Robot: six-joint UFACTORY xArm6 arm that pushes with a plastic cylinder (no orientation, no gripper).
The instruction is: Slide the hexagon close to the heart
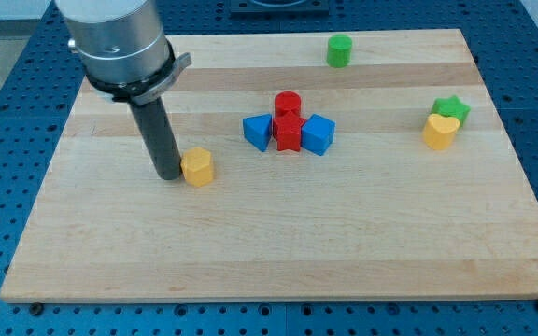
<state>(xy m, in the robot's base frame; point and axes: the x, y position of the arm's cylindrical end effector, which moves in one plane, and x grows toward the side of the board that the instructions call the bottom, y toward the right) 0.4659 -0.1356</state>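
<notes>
The yellow hexagon block (197, 167) lies left of the board's middle. My tip (169, 175) stands right at its left side, touching or nearly touching it. The yellow heart block (440, 132) lies far off at the view's right, just below and touching a green star block (451, 109). Between hexagon and heart sits a cluster of red and blue blocks.
The cluster holds a red cylinder (288, 103), a red star-like block (289, 133), a blue triangle (258, 131) and a blue cube-like block (318, 134). A green cylinder (339, 50) stands near the top edge. The wooden board (269, 252) lies on a blue perforated table.
</notes>
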